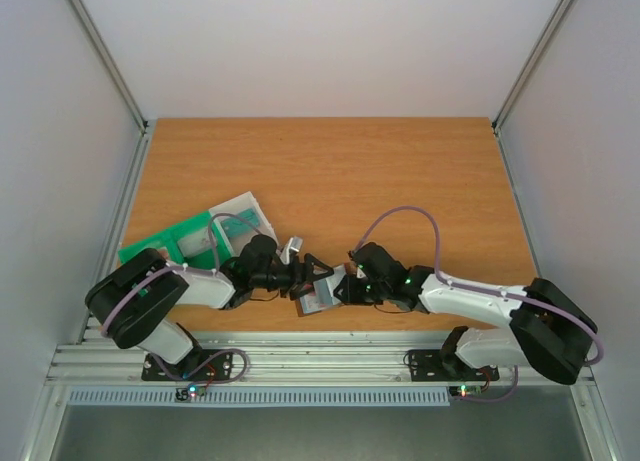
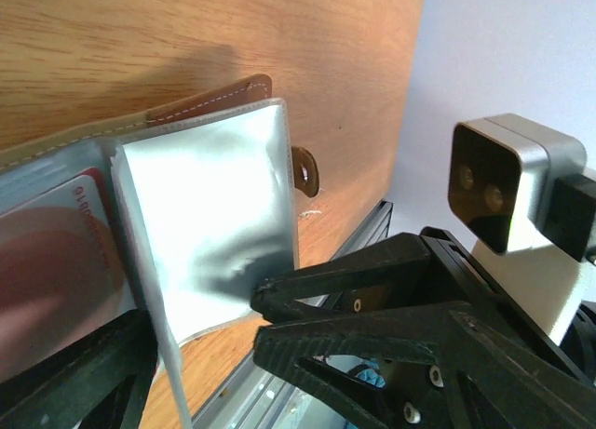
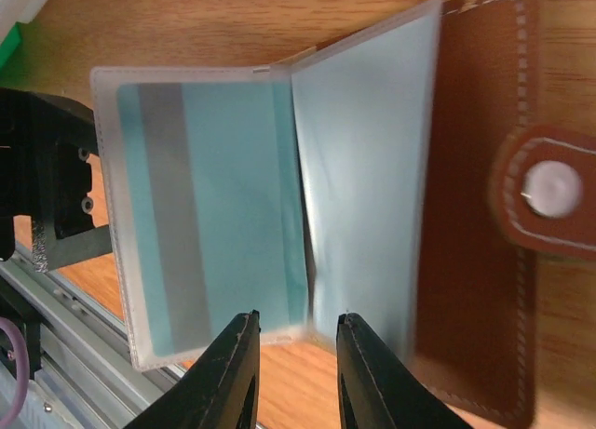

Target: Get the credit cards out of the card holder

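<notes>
Wood surface (image 1: 400, 181) carries everything: a green tray (image 1: 150, 243) and a translucent box (image 1: 245, 213) lie at the far left, well apart from the work. Both arms reach inward and meet at the near middle, where the card holder (image 1: 322, 299) lies open between them.

From the right wrist, its brown outer panel (image 3: 475, 168) lies to the right with the snap tab (image 3: 545, 192), and clear sleeves fan out to the left. One sleeve (image 3: 368, 168) looks empty. The next holds a teal card (image 3: 223, 215) with a grey stripe. From the left wrist, a reddish card (image 2: 56, 252) shows in another pocket.

The left hand (image 1: 312, 273) has its fingers spread wide over the holder, either side of a raised sleeve, and I see nothing gripped between them. The right hand (image 3: 296, 319) is released, its tips a narrow gap apart, straddling the near edge where the two sleeves meet.

By my reading the step in hand is finding a grip on a card. None looks withdrawn, since the visible cards sit fully in their pockets. The next move likely calls for the left hand to pin the holder down. The right hand must then catch the card's own edge, not the slippery sleeve, and draw it straight out along the pocket.
</notes>
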Available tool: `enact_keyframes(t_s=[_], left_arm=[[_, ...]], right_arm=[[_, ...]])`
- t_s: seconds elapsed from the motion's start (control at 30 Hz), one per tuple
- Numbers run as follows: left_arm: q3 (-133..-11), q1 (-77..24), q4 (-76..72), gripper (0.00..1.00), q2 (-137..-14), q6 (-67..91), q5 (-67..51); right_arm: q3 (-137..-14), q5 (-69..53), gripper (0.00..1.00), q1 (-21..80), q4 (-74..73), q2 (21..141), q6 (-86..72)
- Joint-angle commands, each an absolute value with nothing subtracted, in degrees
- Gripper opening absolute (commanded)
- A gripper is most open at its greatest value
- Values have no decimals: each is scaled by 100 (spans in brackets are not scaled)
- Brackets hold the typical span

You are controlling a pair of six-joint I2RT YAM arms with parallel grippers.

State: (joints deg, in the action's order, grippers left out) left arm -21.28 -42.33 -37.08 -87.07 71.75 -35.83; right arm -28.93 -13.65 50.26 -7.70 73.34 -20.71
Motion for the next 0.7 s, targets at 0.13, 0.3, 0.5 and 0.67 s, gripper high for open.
enact_keyframes(t_s=[0.13, 0.3, 0.5, 0.67], left_arm=[[-2535, -4494, -4153, 82, -8916, 7245, -3513], [-2763, -4625, -3839, 82, -9005, 7081, -3429], [-2788, -4624, -3183, 81, -8628, 6879, -3199], [-2764, -4628, -2554, 78, -8342, 6654, -2925]], right_arm=[[-2862, -664, 26, 5063, -1907, 6187, -1877], [-2909, -483, 26, 5058, -2272, 5698, -1833], [-2954, -490, 26, 5063, -2338, 5648, -1788], [-3219, -416, 27, 5063, -2417, 5888, -1703]])
